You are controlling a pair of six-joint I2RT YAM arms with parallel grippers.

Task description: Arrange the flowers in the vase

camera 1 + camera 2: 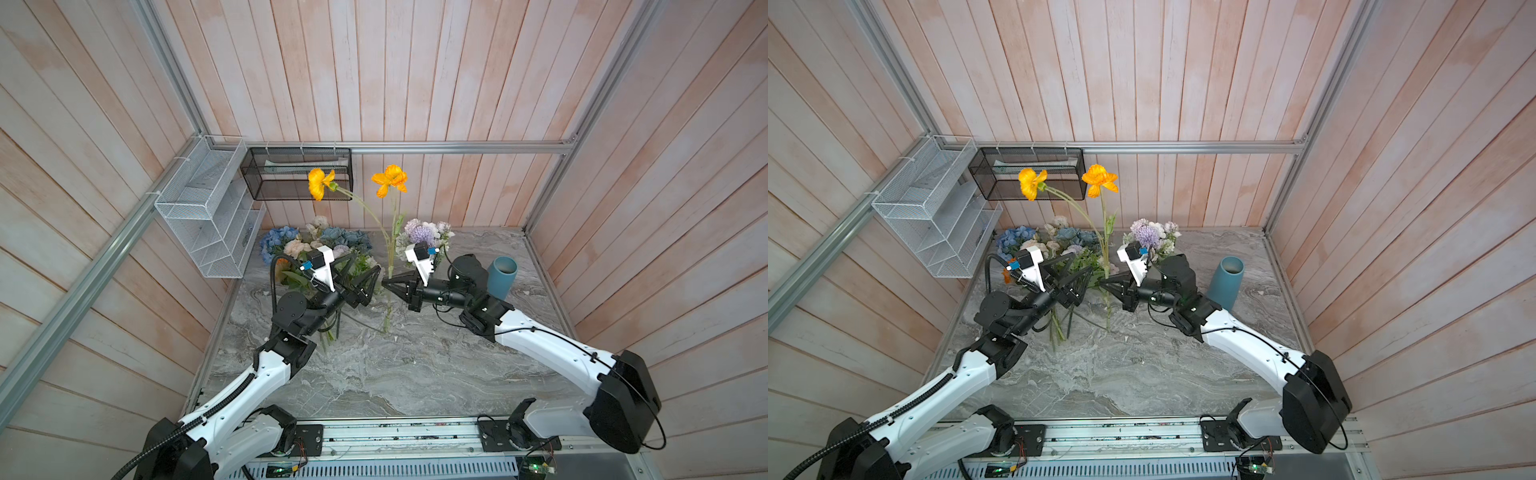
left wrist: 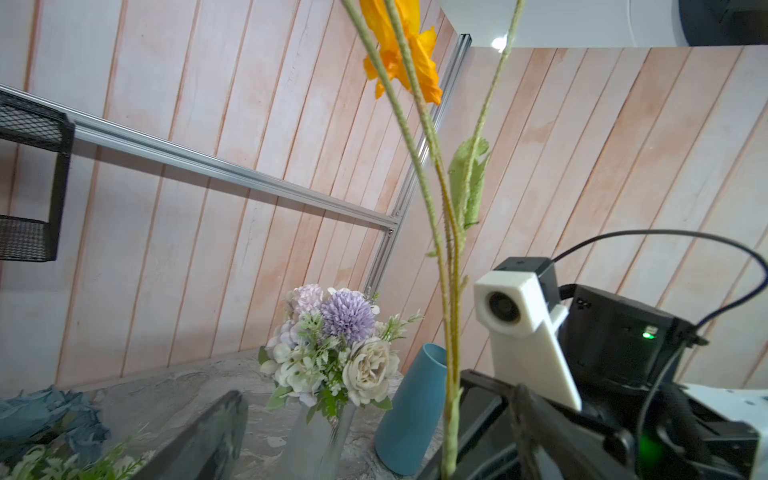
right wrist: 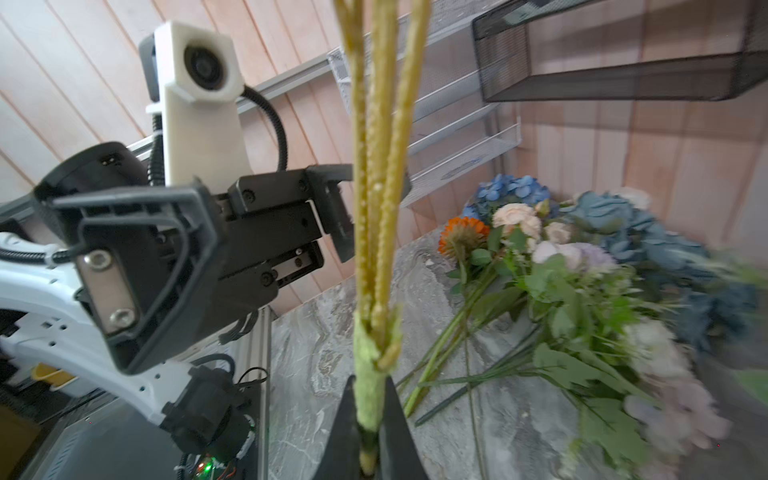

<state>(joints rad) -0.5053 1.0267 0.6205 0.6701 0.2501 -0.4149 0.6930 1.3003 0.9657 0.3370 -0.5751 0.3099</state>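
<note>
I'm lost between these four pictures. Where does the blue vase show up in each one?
In a top view: the vase is right of centre, beside the right arm.
In a top view: the vase is right of centre, beside the right arm.
Left wrist: the vase is beside the lilac bouquet, just behind the poppy stem.
Right wrist: not in it.
Shared landmark: the black wall basket, seen in all four.

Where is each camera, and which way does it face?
Top views: overhead, front, looking down on left gripper, right gripper, poppies, blue vase.
Left wrist: on left arm, faces right gripper, bouquet; own finger shows.
Right wrist: on right arm, faces open left gripper, flower pile; own fingers pinch stem.
Shared: both wrist views show that stem.
</note>
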